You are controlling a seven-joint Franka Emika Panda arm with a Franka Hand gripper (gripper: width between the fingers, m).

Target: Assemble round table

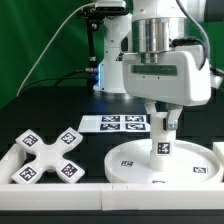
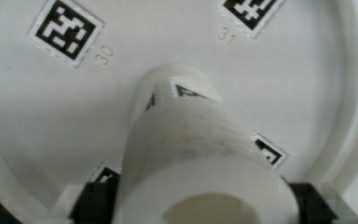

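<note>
A black bench (image 1: 45,122) carries the parts, hemmed at its near edge by a long white square-section rail (image 1: 60,191). The marker board (image 1: 122,123) lies flat behind the work area, printed with two rows of square tags. Well off toward the exterior view's left rests the cross base (image 1: 48,156), an X of four blunt arms, a tag on each, tilted toward the camera and leaning at the white rail's corner. Nothing stands between it and the disc.

The round disc (image 1: 128,160) is a wide, flat, smooth white plastic plate with a low rim. The wrist view shows four black-and-white tags on its top face (image 2: 66,28). The post (image 1: 160,152) is a short thick white cylinder, matte and slightly grainy on its end, with small tags on its side (image 2: 265,152). It stands upright on the disc near its middle, its lower end meeting the disc's top face. Whether it is seated in a socket cannot be told.

The jaws are clamped on the upper part of the post, one dark finger (image 2: 101,186) pressed to each side, the white arm (image 1: 165,70) directly above.
</note>
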